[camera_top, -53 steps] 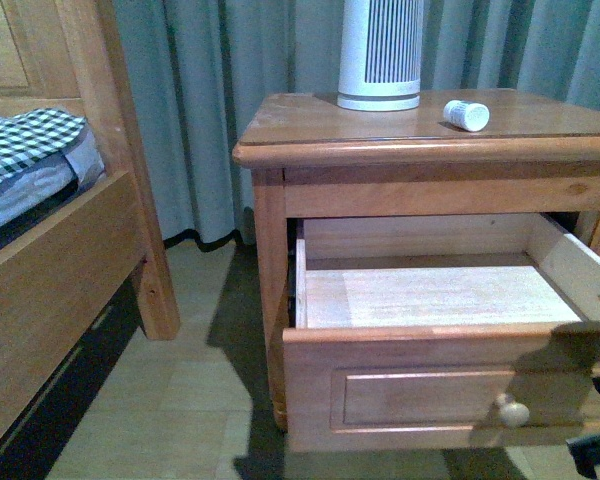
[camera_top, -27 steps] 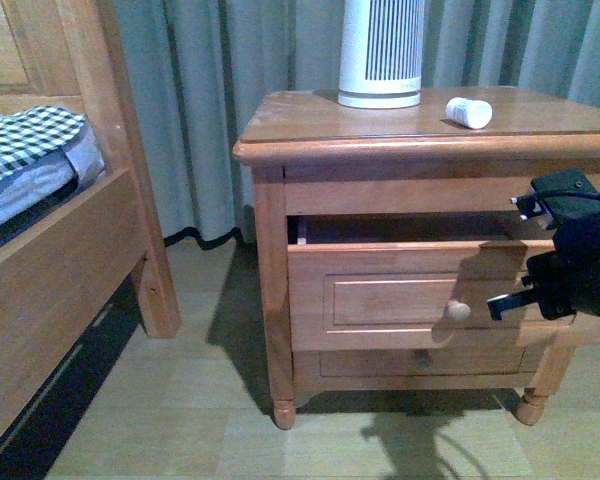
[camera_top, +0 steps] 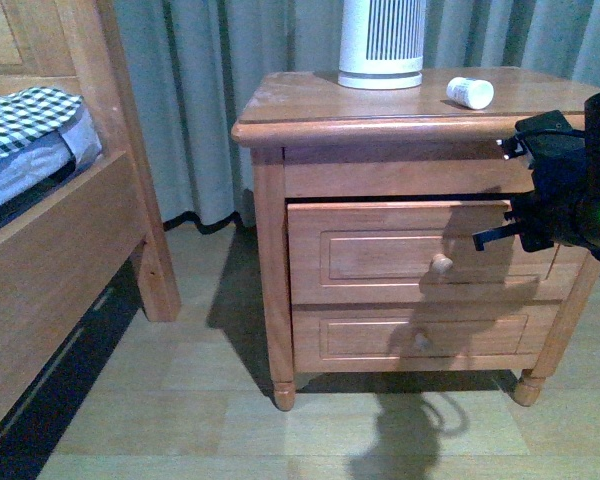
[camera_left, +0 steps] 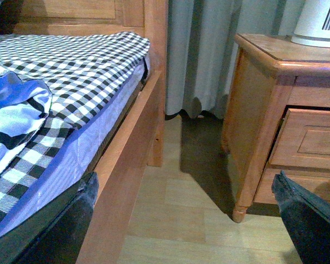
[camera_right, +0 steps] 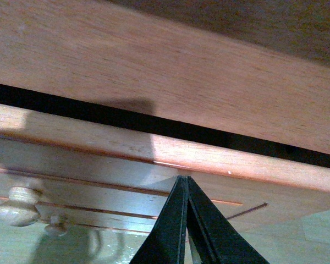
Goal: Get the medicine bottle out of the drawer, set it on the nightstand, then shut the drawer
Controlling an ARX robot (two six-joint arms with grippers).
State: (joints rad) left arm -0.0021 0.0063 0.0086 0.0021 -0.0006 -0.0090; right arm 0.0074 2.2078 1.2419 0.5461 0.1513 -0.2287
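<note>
A: You could see the medicine bottle [camera_top: 470, 92] in the upper right of the front view. It was a small, smooth white tube with a cap. It lay on its side on the flat top of the nightstand [camera_top: 300, 105].

B: Yes, and to its left you had the tall white ribbed tower [camera_top: 381, 45]. The nightstand was orange-brown wood, with a rounded edge on top and little turned feet.

A: Did you look at the drawer [camera_top: 360, 250]?

B: It was almost all the way in. Its front had a sunken panel and one round wooden knob [camera_top: 441, 264]. In the left wrist view the front stuck out a bit past the frame. In the right wrist view a dark gap ran above it.

A: And your right gripper [camera_top: 485, 239]?

B: It was black, at the right edge of the front view. Its two fingers [camera_right: 220, 242] were pinched to a point and held nothing. The tip was right at the drawer front. I could not tell if it touched.

A: Your left gripper [camera_left: 184, 184]?

B: Its dark fingers [camera_left: 71, 220] stood wide apart with nothing between them. They were low, next to the wooden bed frame [camera_left: 137, 137] and the checked cloth [camera_left: 71, 60].
</note>
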